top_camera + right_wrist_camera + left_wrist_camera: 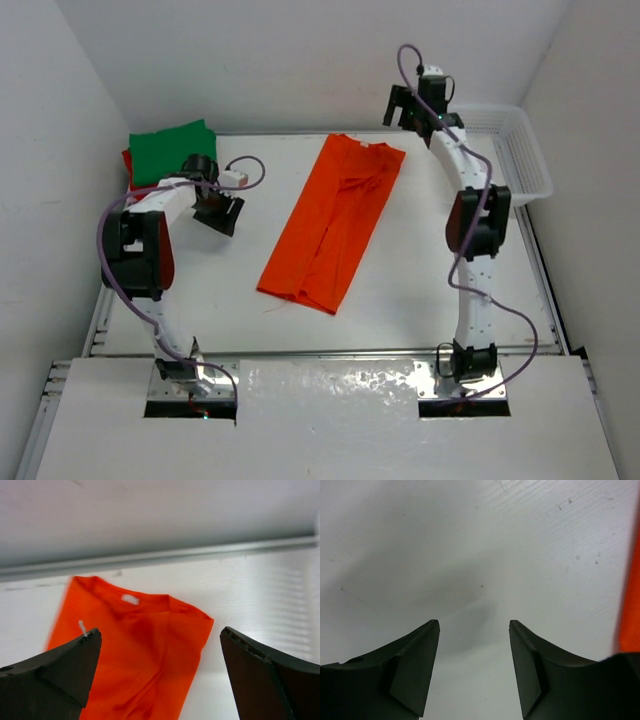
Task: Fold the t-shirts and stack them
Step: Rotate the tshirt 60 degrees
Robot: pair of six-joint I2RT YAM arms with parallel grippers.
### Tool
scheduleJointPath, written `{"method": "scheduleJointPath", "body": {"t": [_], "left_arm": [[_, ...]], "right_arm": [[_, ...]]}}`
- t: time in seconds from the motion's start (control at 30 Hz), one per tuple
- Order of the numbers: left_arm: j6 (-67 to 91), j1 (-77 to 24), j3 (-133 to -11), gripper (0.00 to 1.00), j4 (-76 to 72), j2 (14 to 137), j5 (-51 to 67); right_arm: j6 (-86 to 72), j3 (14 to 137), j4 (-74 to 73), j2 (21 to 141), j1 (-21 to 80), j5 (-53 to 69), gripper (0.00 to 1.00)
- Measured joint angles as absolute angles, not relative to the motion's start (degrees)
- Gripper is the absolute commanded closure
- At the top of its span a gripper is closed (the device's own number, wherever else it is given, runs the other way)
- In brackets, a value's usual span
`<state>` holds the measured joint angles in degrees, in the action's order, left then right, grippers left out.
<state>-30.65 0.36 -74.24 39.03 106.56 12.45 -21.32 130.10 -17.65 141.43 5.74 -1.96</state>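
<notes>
An orange t-shirt [335,220] lies folded lengthwise into a long strip on the middle of the white table, collar at the far end. Through the right wrist camera its collar end [135,650] shows below wide-apart jaws. My right gripper [408,108] hangs open above the table just right of the collar, holding nothing. A folded green t-shirt [172,150] sits on a red one [127,165] at the far left corner. My left gripper [218,212] stands open over bare table left of the orange shirt, with only the shirt's edge [631,590] in its wrist view.
A white mesh basket [515,150] stands at the far right edge behind the right arm. Walls close in the table on three sides. A metal rail [160,557] runs along the table's far edge.
</notes>
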Motion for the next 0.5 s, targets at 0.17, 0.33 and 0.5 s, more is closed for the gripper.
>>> {"method": "scheduleJointPath", "body": {"t": [0.17,0.33,0.5], "left_arm": [[-29.71,0.03,-71.85,0.43,37.54,99.70,12.78],[-29.67,-0.34,-67.40,0.42,36.58,87.50,14.33],[-29.23,-0.45,-64.40,0.41,35.42,79.18,16.82]], "right_arm": [[-22.79,113.58,-20.49,115.55,9.93,-3.25,0.01],[-29.71,78.08,-18.48,82.91,18.02,-3.92,0.01],[-41.89,44.31,-16.08,66.32,27.77,-4.34,0.01]]}}
